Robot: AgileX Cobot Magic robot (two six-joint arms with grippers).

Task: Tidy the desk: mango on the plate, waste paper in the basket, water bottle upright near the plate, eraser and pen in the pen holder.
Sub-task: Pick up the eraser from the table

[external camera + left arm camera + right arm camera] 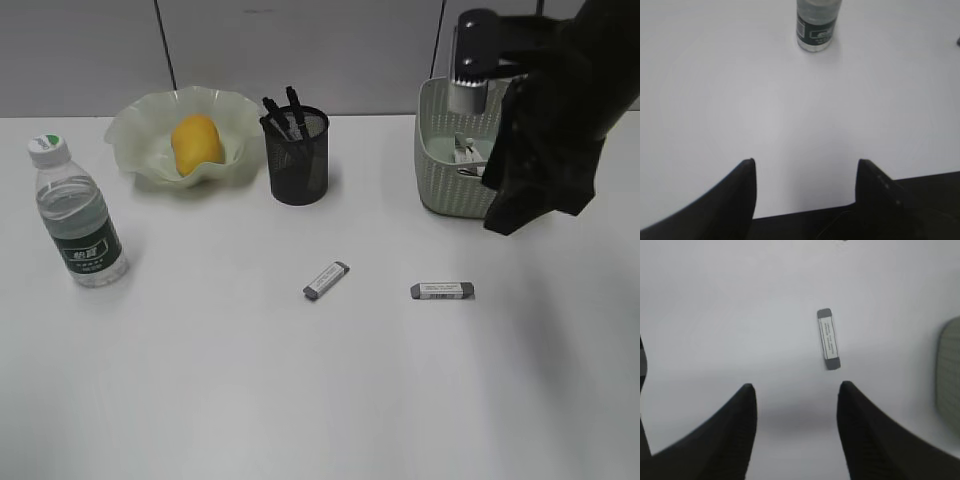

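The mango (197,143) lies in the pale green wavy plate (130,125). The water bottle (80,215) stands upright on the desk (200,380) at the left; its lower part also shows in the left wrist view (815,25). The black mesh pen holder (298,160) holds black pens (285,112). Two grey erasers (326,280) (442,290) lie on the desk. White paper (463,150) shows inside the basket (440,160). My left gripper (804,162) is open and empty over bare desk. My right gripper (796,387) is open and empty, well above the desk beside the basket.
My right arm, wrapped in black cloth (545,150), hangs over the basket's right side and hides part of it. The basket's edge (947,370) shows at the right of the right wrist view. A grey wall stands behind the desk.
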